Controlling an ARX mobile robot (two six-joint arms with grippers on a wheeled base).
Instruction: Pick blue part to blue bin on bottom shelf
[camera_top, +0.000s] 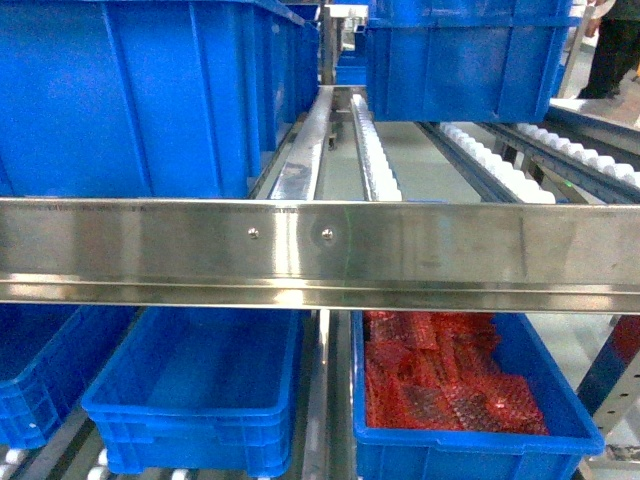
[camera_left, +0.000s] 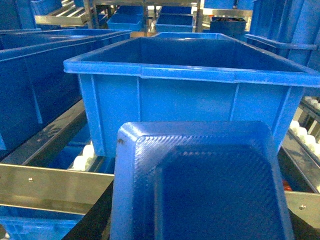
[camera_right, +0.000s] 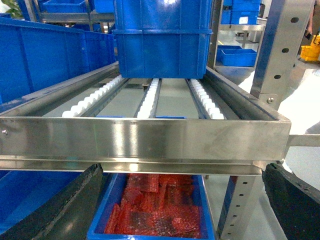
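Three blue bins sit on the bottom shelf (camera_top: 320, 400) in the lower part of the head view: two empty blue bins (camera_top: 195, 395) at lower left, and a bin of red parts (camera_top: 450, 385) at lower right. The blue part (camera_left: 200, 180), a shallow blue tray, fills the lower centre of the left wrist view, apparently carried by the left fingers, though their grip is hidden and I cannot tell it. The right fingers (camera_right: 185, 200) stand wide apart, empty, framing the steel front rail (camera_right: 145, 140). This looks like the carry stage; next the part must drop below that rail and into an empty bin.
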